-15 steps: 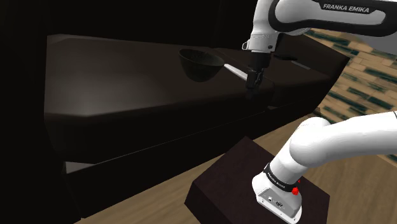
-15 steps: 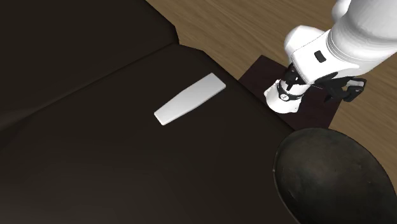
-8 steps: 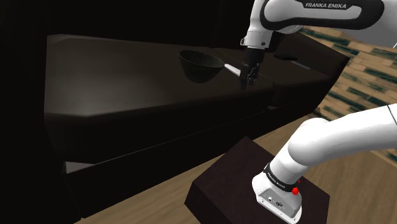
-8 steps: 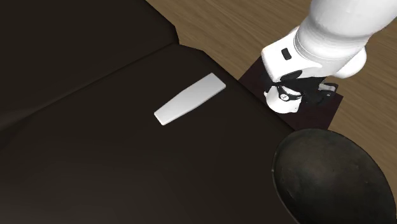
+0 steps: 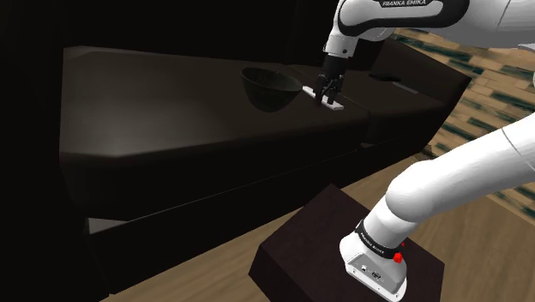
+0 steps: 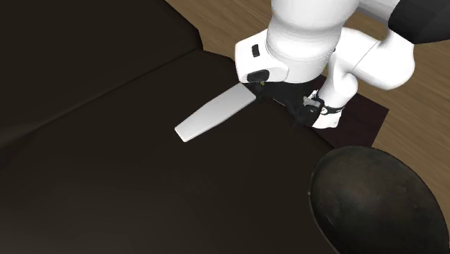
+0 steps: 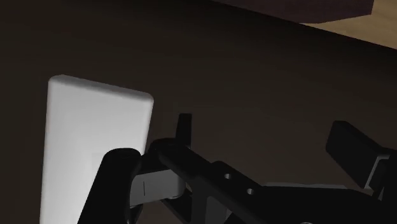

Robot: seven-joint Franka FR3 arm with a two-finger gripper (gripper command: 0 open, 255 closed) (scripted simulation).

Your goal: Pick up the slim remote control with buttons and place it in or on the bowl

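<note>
The arm has swung toward the shoulder view's left in the last second, carrying the gripper (image 5: 327, 93) off open couch (image 5: 171, 120) and over one end of the remote (image 6: 214, 112); remote and bowl (image 5: 270, 89) have not budged. The remote lies flat on the dark seat, just beside the bowl, one end pointing away from it, the other under the hand. The fingers (image 7: 116, 181) stand apart, holding nothing, and here is the worry: in the wrist view the remote sits in line with one finger, not centred in the gap. Close from here and that finger may land on top of the slab or nudge it sideways, not clasp it. Even a clean pinch comes at the very end, so the long body could droop or swivel on the lift. The bowl is near enough that a swinging remote might clip its rim. As for the things themselves: the remote is a plain white, thin, flat bar with rounded corners, no buttons drawn, smooth and probably slippery. The bowl is dark, round and deep, with a faintly mottled sheen. The couch is matte, near black, with a seam across it; whether it gives under pressure I cannot tell.
</note>
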